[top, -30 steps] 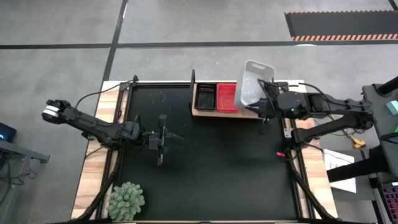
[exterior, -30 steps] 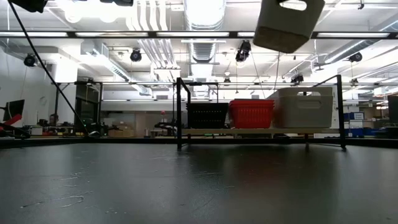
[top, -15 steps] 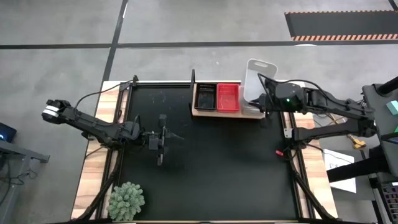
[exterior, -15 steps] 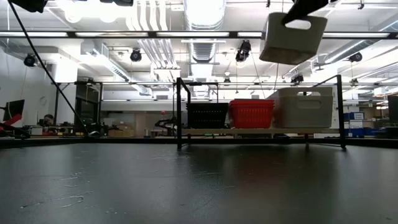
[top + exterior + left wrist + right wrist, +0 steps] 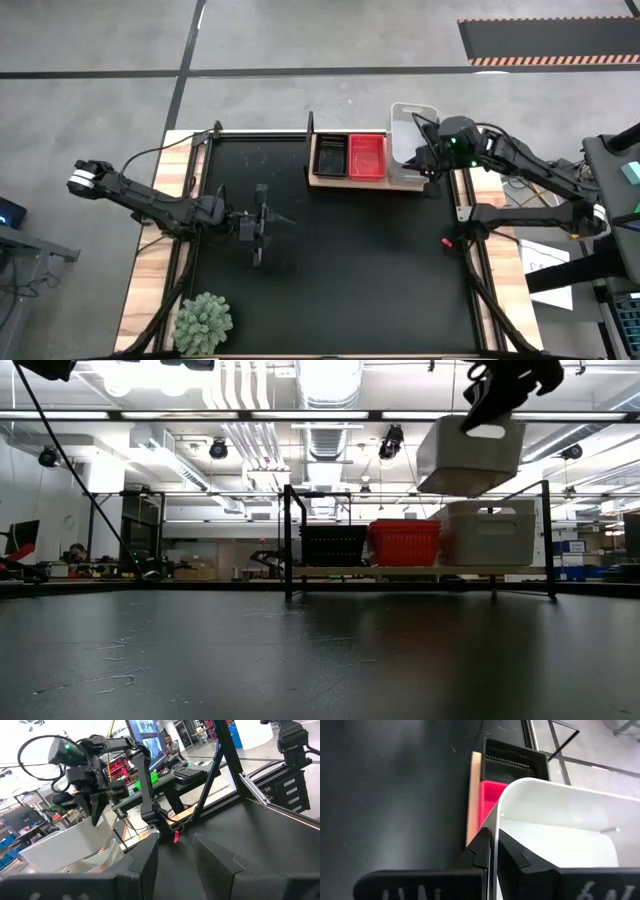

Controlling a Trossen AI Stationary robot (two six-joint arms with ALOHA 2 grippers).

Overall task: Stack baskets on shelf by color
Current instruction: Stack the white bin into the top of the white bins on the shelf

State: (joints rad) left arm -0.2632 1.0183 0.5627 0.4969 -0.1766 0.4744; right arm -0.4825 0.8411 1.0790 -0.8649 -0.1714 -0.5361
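Observation:
The wooden shelf (image 5: 345, 183) stands at the table's far edge. On it, from left to right, stand black baskets (image 5: 330, 155), red baskets (image 5: 367, 157) and a white basket (image 5: 487, 532). My right gripper (image 5: 427, 152) is shut on another white basket (image 5: 405, 128), which hangs above the white one on the shelf (image 5: 468, 455). My left gripper (image 5: 258, 228) is open and empty over the mat at mid-left. My right gripper holds the white basket by the rim of one wall (image 5: 493, 827), close to a corner, one finger (image 5: 481, 851) outside and one inside. In the low view it stands over the slotted wall (image 5: 487, 430), coming from above. The basket hangs level, clear of the shelf.
A spiky green plant (image 5: 203, 320) stands at the near left corner. Thin black rods (image 5: 288, 540) frame the shelf's ends. The black mat (image 5: 340, 270) spreads between shelf and near edge. A person (image 5: 172, 742) shows in the room beyond.
My right gripper has gone down and a little toward the far edge with the white basket. The basket was tilted high above the shelf; now it hangs level, just above the white basket on the shelf.

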